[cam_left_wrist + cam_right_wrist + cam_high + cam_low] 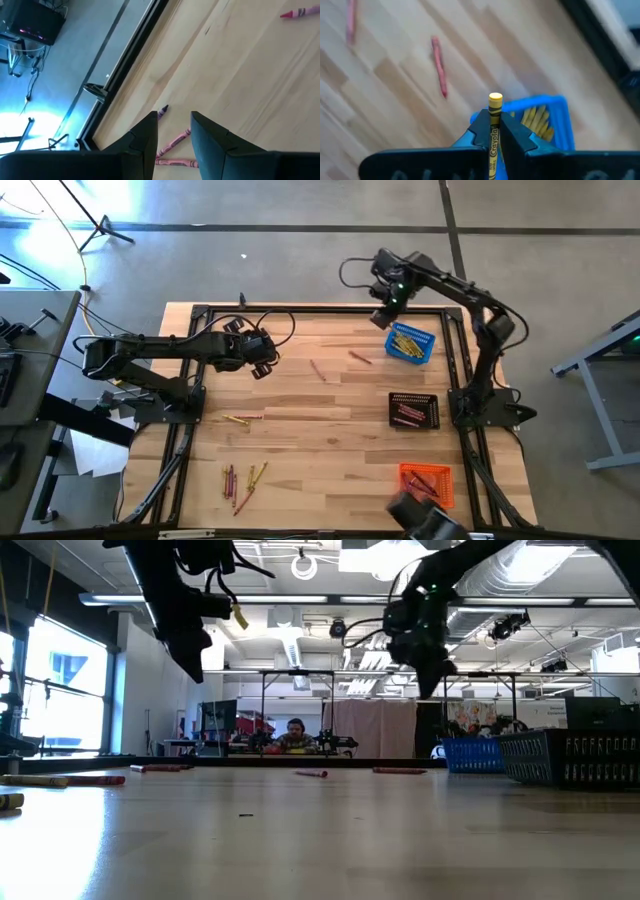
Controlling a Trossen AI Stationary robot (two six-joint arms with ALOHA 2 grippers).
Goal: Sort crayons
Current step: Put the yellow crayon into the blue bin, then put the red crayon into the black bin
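Note:
My right gripper (pixel 384 317) hangs over the far right of the table, beside the blue basket (pixel 411 343), shut on a yellow crayon (pixel 495 112). The blue basket (pixel 546 119) holds several yellow crayons. My left gripper (pixel 263 363) stands open over the table's left middle, with nothing between its fingers (pixel 145 135). Loose crayons lie flat on the wood: two reddish ones (pixel 318 370) (pixel 359 357) mid-table, a pair (pixel 240 419) at the left, and a cluster (pixel 243 480) near the front. Pink crayons (pixel 175 142) lie on the table below the left gripper. My right gripper pinches the yellow crayon between its two fingers, on the paper-wrapped shaft (pixel 494 131). The crayon runs along the fingers, and its free end (pixel 495 98) sticks out past the fingertips. The fingers point steeply down. The crayon is lifted clear, above the table beside the blue basket.
A black basket (pixel 413 410) with reddish crayons stands at the right middle, and an orange basket (pixel 427 482) at the front right. A black frame (pixel 300 310) runs around the tabletop. A seated person (pixel 295 732) shows far behind the table.

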